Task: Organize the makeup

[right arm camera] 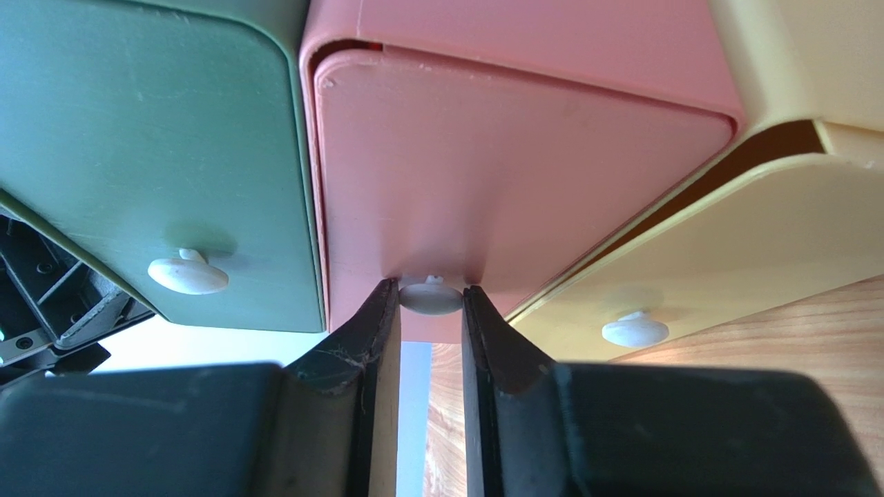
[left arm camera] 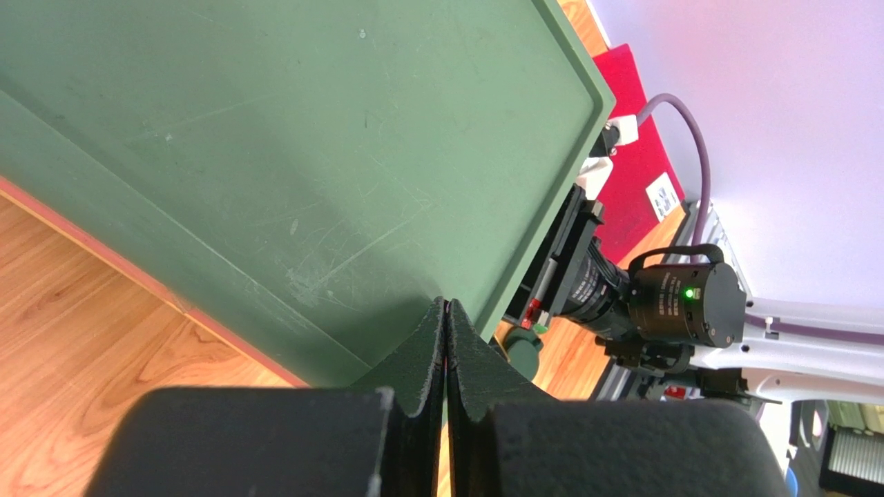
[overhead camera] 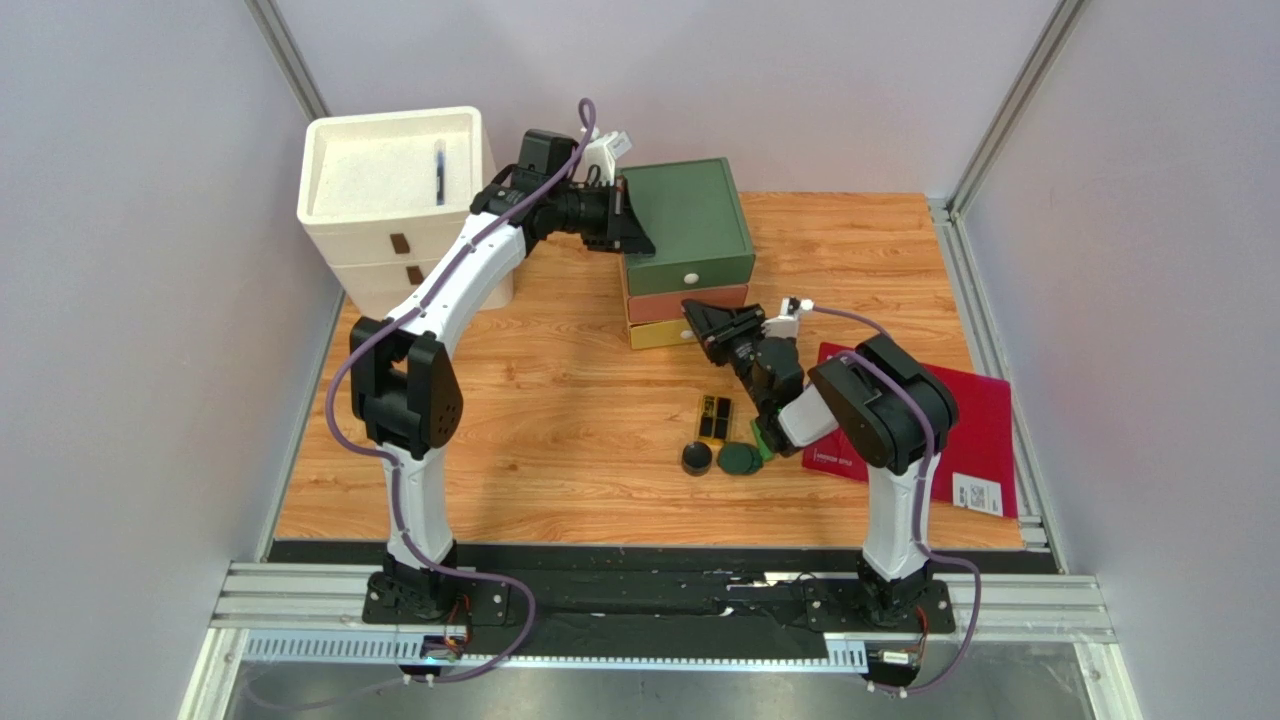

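A black-and-gold case (overhead camera: pixel 718 416), a round black jar (overhead camera: pixel 696 458), a dark green compact (overhead camera: pixel 738 458) and a bright green stick (overhead camera: pixel 762 446) lie on the table beside my right arm. The clear and beige tubes are out of view. My right gripper (overhead camera: pixel 703 323) (right arm camera: pixel 431 311) is shut on the white knob (right arm camera: pixel 431 294) of the pink middle drawer (right arm camera: pixel 498 155) in the three-drawer stack (overhead camera: pixel 688 240). My left gripper (overhead camera: pixel 634 236) (left arm camera: pixel 445 308) is shut and empty, its tip on the stack's green top (left arm camera: pixel 311 124) at its left edge.
Two stacked white boxes (overhead camera: pixel 353 203) stand at the back left, with a thin dark item inside the top one. A flat dark red folder (overhead camera: pixel 977 420) lies under my right arm at the right. The green (right arm camera: pixel 156 155) and yellow (right arm camera: pixel 716 249) drawers flank the pink one.
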Tool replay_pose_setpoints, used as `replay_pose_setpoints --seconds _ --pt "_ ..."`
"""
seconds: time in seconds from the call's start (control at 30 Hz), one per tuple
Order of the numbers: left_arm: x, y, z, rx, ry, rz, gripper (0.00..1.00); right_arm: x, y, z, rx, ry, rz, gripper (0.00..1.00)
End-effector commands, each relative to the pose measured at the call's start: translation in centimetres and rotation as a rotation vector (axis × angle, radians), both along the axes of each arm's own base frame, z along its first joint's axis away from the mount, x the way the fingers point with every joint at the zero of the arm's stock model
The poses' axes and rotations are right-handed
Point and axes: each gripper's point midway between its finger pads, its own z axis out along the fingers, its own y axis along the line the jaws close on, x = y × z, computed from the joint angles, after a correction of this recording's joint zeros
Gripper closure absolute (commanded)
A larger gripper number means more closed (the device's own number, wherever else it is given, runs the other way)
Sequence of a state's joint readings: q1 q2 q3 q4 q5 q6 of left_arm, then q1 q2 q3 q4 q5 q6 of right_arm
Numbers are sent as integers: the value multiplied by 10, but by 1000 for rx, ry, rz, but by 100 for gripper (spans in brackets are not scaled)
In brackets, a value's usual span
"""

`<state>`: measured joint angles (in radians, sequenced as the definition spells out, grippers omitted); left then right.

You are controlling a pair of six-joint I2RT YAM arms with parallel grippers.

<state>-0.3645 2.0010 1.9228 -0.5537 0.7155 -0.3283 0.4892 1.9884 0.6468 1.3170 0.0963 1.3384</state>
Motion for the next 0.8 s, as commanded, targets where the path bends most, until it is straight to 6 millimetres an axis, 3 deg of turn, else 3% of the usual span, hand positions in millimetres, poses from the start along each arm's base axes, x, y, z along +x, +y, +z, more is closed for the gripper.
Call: replay_pose_setpoints --seconds 0.0,0.2,0.53,0.77 --pt "2 2 2 3 -14 -9 100 -8 -8 36 65 -120 -9 100" --pt "5 0 6 -7 -17 -5 100 -31 -10 41 44 -107 16 100" --pt "7 -3 5 -24 1 -9 100 -74 2 26 1 -36 80 100" --pt "7 -5 7 -34 -5 -23 100 -91 2 17 6 16 66 100"
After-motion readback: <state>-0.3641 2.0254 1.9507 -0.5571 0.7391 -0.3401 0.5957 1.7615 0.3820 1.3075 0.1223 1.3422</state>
